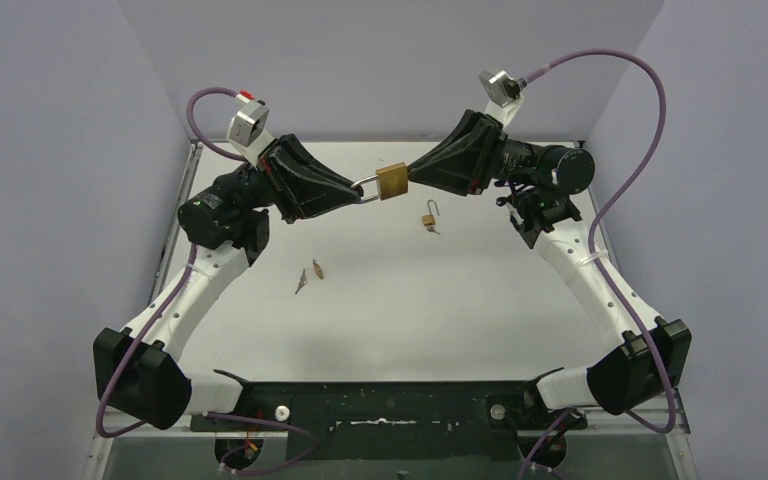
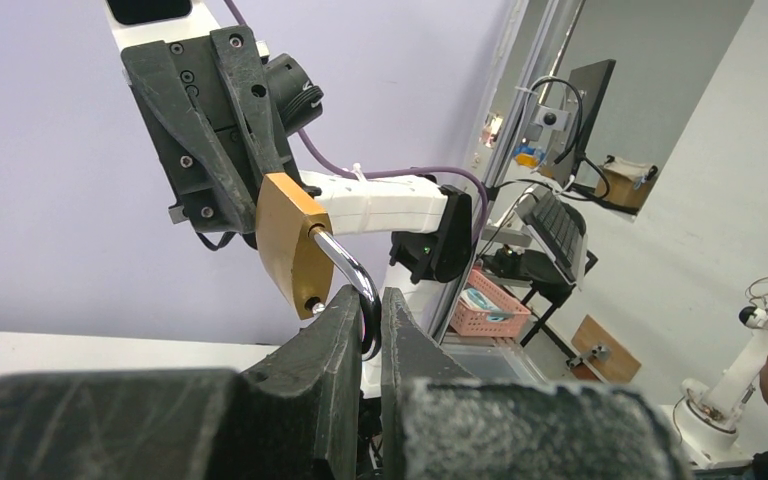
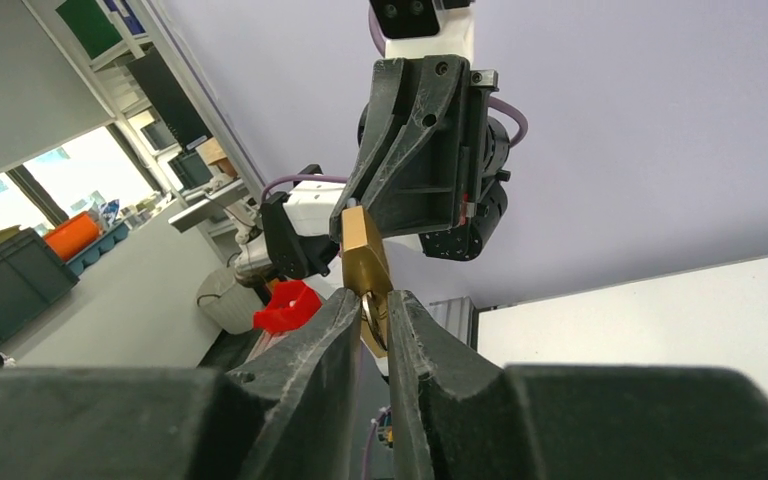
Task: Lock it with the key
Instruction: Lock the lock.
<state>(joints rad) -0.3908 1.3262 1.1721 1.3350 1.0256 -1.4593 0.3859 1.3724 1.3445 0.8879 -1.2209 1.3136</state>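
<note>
The brass padlock (image 1: 392, 181) hangs in the air above the worktop (image 1: 410, 310), toward its far edge. Its shackle (image 2: 345, 268) looks sprung open. The left gripper (image 1: 359, 190) is clamped on that shackle. The right gripper (image 1: 413, 175) straddles the key at the body's end, its fingers nearly together, but I cannot tell if they bite. I'd say the locking is not yet done.

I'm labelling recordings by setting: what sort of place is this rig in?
Probably a robotics lab or workshop. Purple walls screen the white table, and beyond them the wrist views show a monitor, storage bins and another white robot arm.
</note>
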